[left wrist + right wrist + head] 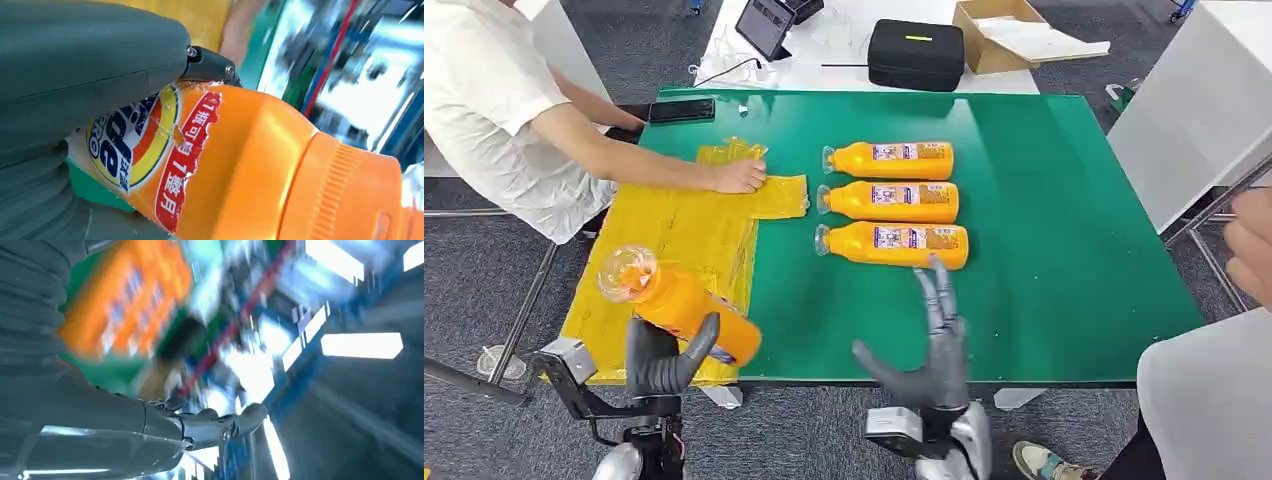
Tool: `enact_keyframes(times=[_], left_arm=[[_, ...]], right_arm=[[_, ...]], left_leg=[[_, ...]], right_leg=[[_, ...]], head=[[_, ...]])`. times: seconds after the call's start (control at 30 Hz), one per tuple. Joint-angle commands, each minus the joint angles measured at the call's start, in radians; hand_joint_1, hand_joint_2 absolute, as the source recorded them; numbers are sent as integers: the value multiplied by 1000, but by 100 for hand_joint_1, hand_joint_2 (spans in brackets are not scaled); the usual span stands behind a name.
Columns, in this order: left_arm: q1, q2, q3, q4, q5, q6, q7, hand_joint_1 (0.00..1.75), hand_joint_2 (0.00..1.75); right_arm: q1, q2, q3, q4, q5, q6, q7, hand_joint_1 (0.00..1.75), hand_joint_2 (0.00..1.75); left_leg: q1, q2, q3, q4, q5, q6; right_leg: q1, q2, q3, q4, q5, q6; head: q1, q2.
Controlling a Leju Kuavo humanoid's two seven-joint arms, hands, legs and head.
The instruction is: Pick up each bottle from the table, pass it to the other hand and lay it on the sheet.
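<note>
Your left hand grips an orange bottle around its lower body, fingers wrapped over the label, at about 8 o'clock on the table. The bottle tilts with its clear cap end pointing to 10 o'clock, over the near edge of the yellow sheet. In the left wrist view you can read the bottle's label: a red band with white Chinese characters beginning "1瓶可" and ending "1整月", beside a blue, white and yellow roundel; the label's edge is torn.

Your right hand holds nothing, fingers spread wide and pointing to 12 o'clock, at 6 o'clock on the green table. Its fingertips lie just short of the nearest of three more orange bottles, which lie on their sides in a row at the table's centre, caps toward 9 o'clock; their blue and white labels are too small to read. The right wrist view is blurred.

At 10 o'clock a person's hand presses on the sheet's far part. A black phone lies at 11 o'clock.
</note>
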Motion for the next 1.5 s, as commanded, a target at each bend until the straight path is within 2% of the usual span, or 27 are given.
enact_keyframes(times=[0.03, 0.1, 0.17, 0.27, 0.3, 0.33, 0.4, 0.5, 0.53, 0.77, 0.8, 0.93, 1.03, 1.2, 1.27, 1.47, 1.5], left_arm=[[-45, 14, 48, -1, -170, 129, -42, 175, 175], [-55, 16, 51, 8, -170, 132, -44, 175, 175], [-91, 49, 28, 47, -375, 273, -37, 175, 175], [-138, 66, 24, 121, -484, 324, 4, 175, 175], [-170, 80, 17, 195, -635, 406, 45, 175, 175], [-170, 80, 17, 195, -635, 406, 45, 175, 175], [-227, 116, -8, 341, -863, 448, 156, 175, 175], [-279, 136, -35, 469, -1027, 505, 188, 175, 175], [-321, 146, -43, 570, -1160, 552, 253, 175, 175], [-344, 140, -40, 626, -1159, 533, 247, 175, 175], [-368, 137, -59, 679, -1213, 509, 267, 175, 175], [-419, 126, -121, 794, -1311, 474, 302, 175, 175], [-421, 96, -115, 842, -1211, 363, 227, 175, 175], [-441, 121, -151, 883, -1225, 331, 227, 175, 175], [-454, 137, -162, 899, -1207, 286, 187, 175, 175], [-476, 155, -188, 930, -1198, 202, 167, 157, 175], [-479, 157, -193, 935, -1199, 190, 169, 145, 175]], right_arm=[[76, 52, -164, -294, 30, -2, -2, 0, 175], [76, 48, -154, -274, 13, -2, -2, 0, 175], [62, 29, -105, -216, -22, -2, -2, 0, 175], [52, 48, -102, -202, 3, -2, -2, 0, 175], [46, 49, -96, -184, -18, -2, -2, 0, 175], [46, 49, -96, -184, -18, -2, -2, 0, 175], [37, 45, -88, -147, -54, -2, -2, 0, 175], [13, 15, -51, -106, -97, -2, -2, 0, 175], [-10, 8, -33, -71, -110, -2, -2, 0, 175], [-21, 3, -20, -46, -111, -2, -2, 0, 175], [-32, -7, -1, -20, -125, -2, -2, 0, 175], [-53, -22, 33, 28, -154, -2, -2, 0, 175], [-66, -39, 64, 61, -187, -2, -2, 0, 175], [-81, -53, 92, 76, -211, -2, -2, 0, 175], [-87, -63, 113, 93, -242, -2, -2, 0, 175], [-103, -72, 137, 108, -275, -2, -2, 0, 175], [-105, -75, 141, 109, -283, -2, -2, 0, 175]], left_leg=[[-1, -1, 1, 1, 0, 1], [0, -1, 1, 0, 0, 1], [0, 1, 3, -1, 0, 1], [0, -1, 3, -1, 1, 0], [-1, -1, 3, -1, 1, 0], [-1, 0, 4, -2, 1, 1], [-1, -1, 7, -4, 1, 0], [-1, 0, 7, -3, 2, 1], [-1, 1, 7, -4, 2, 1], [0, 2, 7, -3, 1, 1], [0, 1, 4, -1, 1, 0], [0, 0, 6, -3, 1, 1], [0, 0, 3, -1, 1, 0], [0, 1, 7, -2, 1, 1], [0, -1, 5, -2, 1, 0], [0, 1, 5, -1, 1, 0], [0, 1, 6, -2, 1, 0]], right_leg=[[0, -3, 2, 1, -1, -1], [0, -2, 1, 1, -1, -1], [0, -1, 3, -1, 0, -1], [0, -2, 3, -1, 0, -1], [0, -2, 2, -1, 0, -1], [0, -2, 4, -1, 0, -2], [0, -2, 6, -2, 0, -2], [0, -2, 6, -2, 1, -2], [0, -1, 6, -3, 1, -1], [0, -1, 7, -2, 0, -2], [0, 0, 3, -1, 0, -1], [0, -2, 6, -2, 0, -1], [0, -1, 3, -1, 1, -1], [0, -1, 7, -1, 0, -2], [0, -2, 5, -1, 0, -1], [0, 0, 5, 0, 1, -1], [0, 0, 6, -1, 1, -1]], head=[[0, 0], [0, 0], [0, 0], [0, 0], [0, 0], [0, 0], [0, 0], [0, 0], [0, 0], [0, 0], [0, 0], [0, 0], [0, 0], [0, 0], [0, 0], [0, 0], [-1, 0]])
